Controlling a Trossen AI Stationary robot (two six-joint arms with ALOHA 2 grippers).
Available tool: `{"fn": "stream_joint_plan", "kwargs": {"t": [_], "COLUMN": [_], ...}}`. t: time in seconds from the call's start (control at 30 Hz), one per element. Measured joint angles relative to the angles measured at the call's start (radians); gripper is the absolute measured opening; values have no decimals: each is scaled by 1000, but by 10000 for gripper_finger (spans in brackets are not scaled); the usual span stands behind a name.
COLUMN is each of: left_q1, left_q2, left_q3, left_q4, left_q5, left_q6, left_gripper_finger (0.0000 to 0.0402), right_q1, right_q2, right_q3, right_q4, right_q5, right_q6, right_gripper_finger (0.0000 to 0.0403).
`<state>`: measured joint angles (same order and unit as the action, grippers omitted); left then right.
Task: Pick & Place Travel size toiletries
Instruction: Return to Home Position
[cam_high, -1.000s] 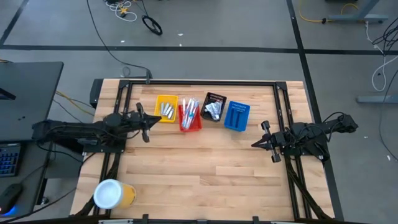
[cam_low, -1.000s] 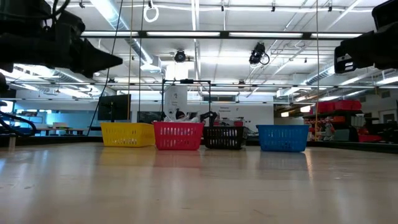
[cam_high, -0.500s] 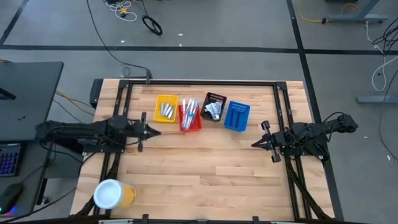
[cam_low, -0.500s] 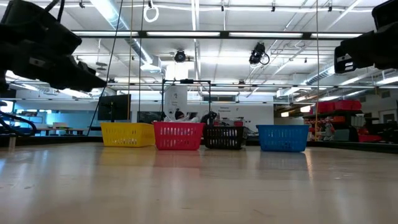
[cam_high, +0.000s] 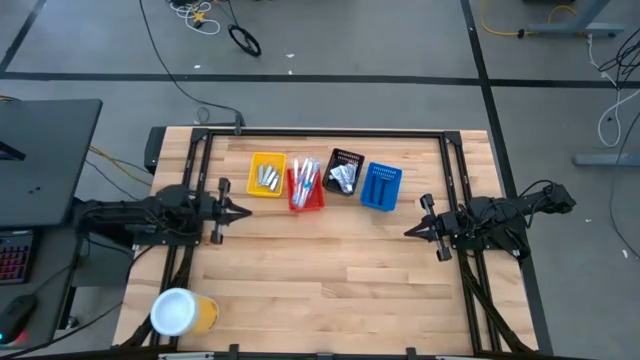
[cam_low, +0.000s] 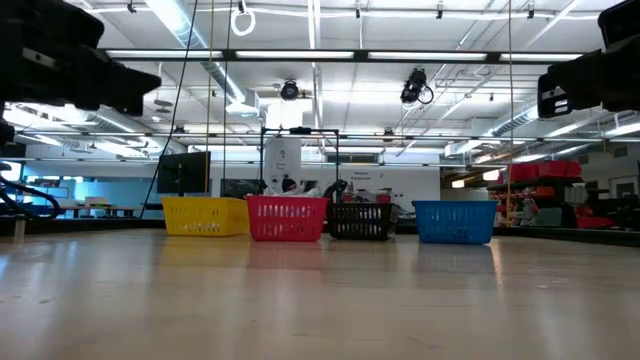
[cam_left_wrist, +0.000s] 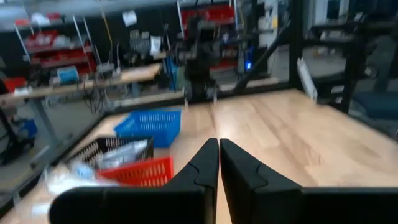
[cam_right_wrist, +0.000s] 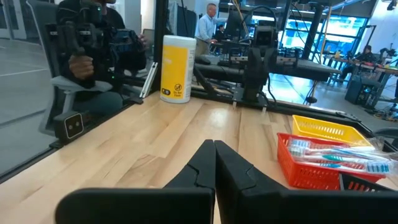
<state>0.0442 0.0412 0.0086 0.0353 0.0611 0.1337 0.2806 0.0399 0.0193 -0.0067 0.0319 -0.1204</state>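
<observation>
The toiletries lie sorted in three of four small bins in a row near the far edge. Silvery tubes fill the yellow bin (cam_high: 266, 174). Toothbrushes (cam_right_wrist: 339, 155) lie in the red bin (cam_high: 305, 186). Silvery packets sit in the black bin (cam_high: 344, 172), and the blue bin (cam_high: 380, 186) looks empty. My left gripper (cam_high: 246, 212) hovers shut near the yellow bin's near side, pointing toward the table's right. My right gripper (cam_high: 408, 232), also shut, waits on the table's right, pointing left. Neither holds anything.
A yellow wipes canister with a white lid (cam_high: 182, 312) lies at the near left corner. Bare wood spreads across the middle and near part of the table (cam_high: 330, 270). A dark frame rail (cam_high: 320, 133) borders the far edge. A seated person (cam_right_wrist: 99, 50) shows beyond the table's near side.
My left arm has moved toward the table's near edge, away from the yellow bin. Its wrist has turned, so the shut fingers now point level toward the right. The right arm and all bins have stayed put.
</observation>
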Motion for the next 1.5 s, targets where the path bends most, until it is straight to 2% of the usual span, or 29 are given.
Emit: {"fn": "stream_joint_plan", "kwargs": {"t": [0.1, 0.37, 1.5], "left_q1": [-9, -10, -9], "left_q2": [-41, -9, -9], "left_q3": [0, 0, 0], "left_q4": [-2, 20, 31], "left_q5": [2, 4, 0], "left_q6": [-5, -7, -10], "left_gripper_finger": [22, 22, 22], "right_q1": [0, 0, 0], "right_q2": [0, 0, 0], "right_q3": [0, 0, 0], "right_q4": [0, 0, 0], "right_q5": [0, 0, 0], "right_q6": [0, 0, 0], "right_gripper_finger": [1, 1, 1]}}
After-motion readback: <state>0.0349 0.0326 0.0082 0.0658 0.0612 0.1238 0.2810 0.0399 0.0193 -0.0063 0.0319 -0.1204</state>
